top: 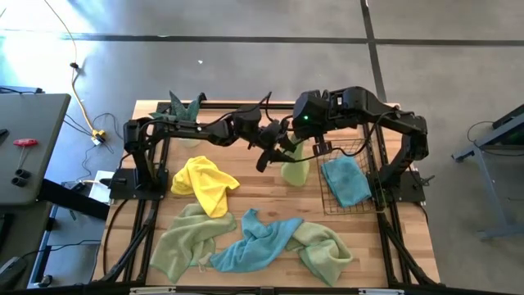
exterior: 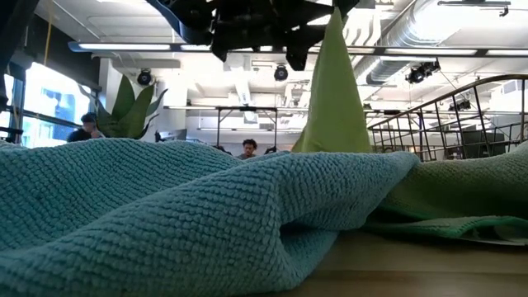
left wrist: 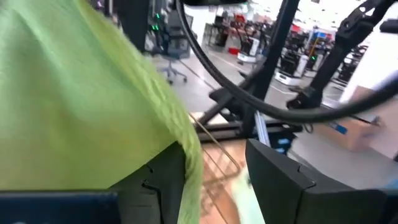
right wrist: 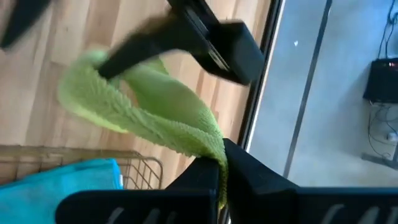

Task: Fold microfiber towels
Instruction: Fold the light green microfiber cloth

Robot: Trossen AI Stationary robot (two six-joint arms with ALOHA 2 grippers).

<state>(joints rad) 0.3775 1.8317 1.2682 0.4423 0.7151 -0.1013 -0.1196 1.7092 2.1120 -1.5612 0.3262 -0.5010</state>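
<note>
Wooden worktop [top: 246, 176] holds loose towels: yellow [top: 205, 183], blue [top: 254, 243], pale green [top: 184, 241]. Another blue one [top: 345, 180] lies in the basket [top: 360, 147]. Above the middle, the right tool [right wrist: 222, 167] pinches a lime towel [right wrist: 155, 99] tight. The left tool [left wrist: 214, 174] is parted, with that towel's edge between its fingers.

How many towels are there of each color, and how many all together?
Yellow towel: 1
Blue towels: 2, one on the table, one in the wire basket
Green towels: 3, two on the table, one hanging from the right claw
Total: 6 towels
</note>
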